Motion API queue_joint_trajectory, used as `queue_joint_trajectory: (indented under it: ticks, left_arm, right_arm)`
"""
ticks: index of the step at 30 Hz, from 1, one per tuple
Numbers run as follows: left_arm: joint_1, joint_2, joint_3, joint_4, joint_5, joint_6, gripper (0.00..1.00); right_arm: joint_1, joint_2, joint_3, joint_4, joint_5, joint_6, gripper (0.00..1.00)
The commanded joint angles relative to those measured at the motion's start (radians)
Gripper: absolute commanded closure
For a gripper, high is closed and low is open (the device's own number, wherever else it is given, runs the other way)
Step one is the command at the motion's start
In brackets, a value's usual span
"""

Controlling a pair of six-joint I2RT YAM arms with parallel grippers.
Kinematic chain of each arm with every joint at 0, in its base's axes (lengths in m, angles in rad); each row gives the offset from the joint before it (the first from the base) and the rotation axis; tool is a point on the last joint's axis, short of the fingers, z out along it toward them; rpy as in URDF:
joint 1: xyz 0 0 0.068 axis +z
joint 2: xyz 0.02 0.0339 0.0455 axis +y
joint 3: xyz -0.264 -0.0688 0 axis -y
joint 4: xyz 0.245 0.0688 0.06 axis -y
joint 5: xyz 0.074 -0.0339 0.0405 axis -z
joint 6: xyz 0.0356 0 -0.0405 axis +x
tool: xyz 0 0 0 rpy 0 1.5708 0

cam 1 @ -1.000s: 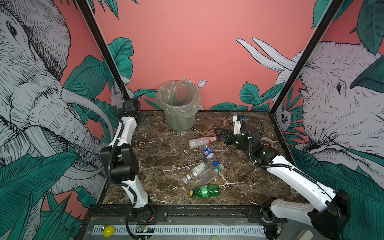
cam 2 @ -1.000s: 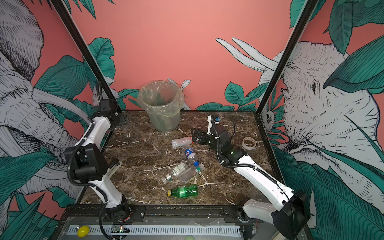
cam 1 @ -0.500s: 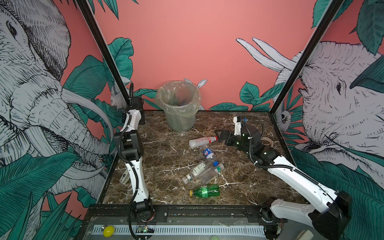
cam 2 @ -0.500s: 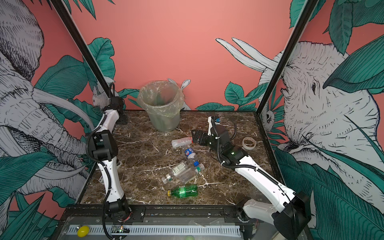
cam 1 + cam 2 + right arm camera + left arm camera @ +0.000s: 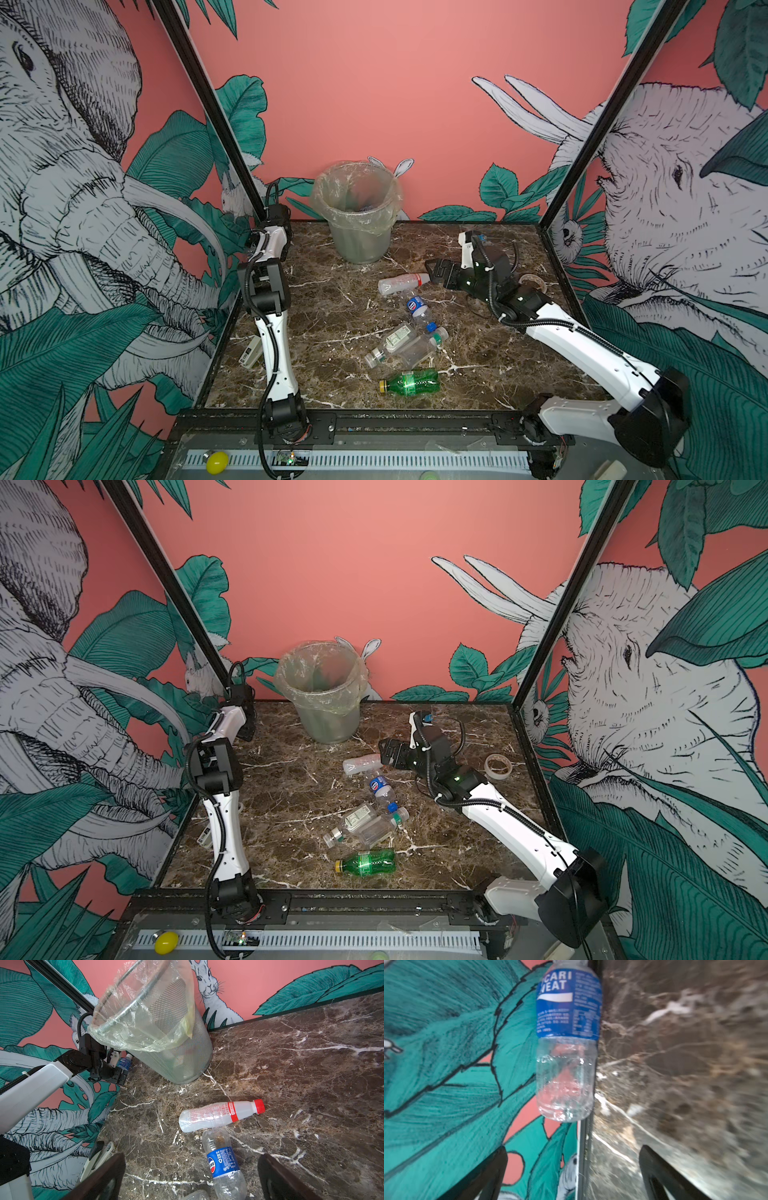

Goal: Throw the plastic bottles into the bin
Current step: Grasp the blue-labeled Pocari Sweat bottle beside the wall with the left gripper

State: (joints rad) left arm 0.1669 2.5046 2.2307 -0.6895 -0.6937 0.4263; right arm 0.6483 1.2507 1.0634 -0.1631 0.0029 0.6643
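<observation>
Left wrist view: left gripper (image 5: 573,1151) is held spread, with a blue-labelled bottle (image 5: 568,1043) seen ahead, ungripped (at the 11 o'clock corner of the table (image 5: 332,291)) | in both top views the bin (image 5: 359,245) is stood at 12 o'clock | right gripper (image 5: 192,1157) is spread, empty, high above the table | green bottle (image 5: 411,382) is laid at 6 o'clock

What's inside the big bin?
The bin holds a thin clear bag liner folded over its rim. Dim shapes show low inside, but the cloudy liner and the wall blur them, so I cannot tell what they are.
</observation>
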Motion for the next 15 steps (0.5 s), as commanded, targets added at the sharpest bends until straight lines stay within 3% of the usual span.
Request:
queue_joint_trajectory:
  ticks: [1,15]
  left_arm:
    - [0.024,0.004,0.044,0.042,-0.02,0.053,0.02]
    - [0.055,0.117,0.091,0.133,-0.004,0.081,0.1]
  right_arm:
    - [0.005,0.013,0.035,0.007,-0.008,0.006,0.01]
    - [0.005,0.037,0.059,-0.022,-0.006,0.055,0.01]
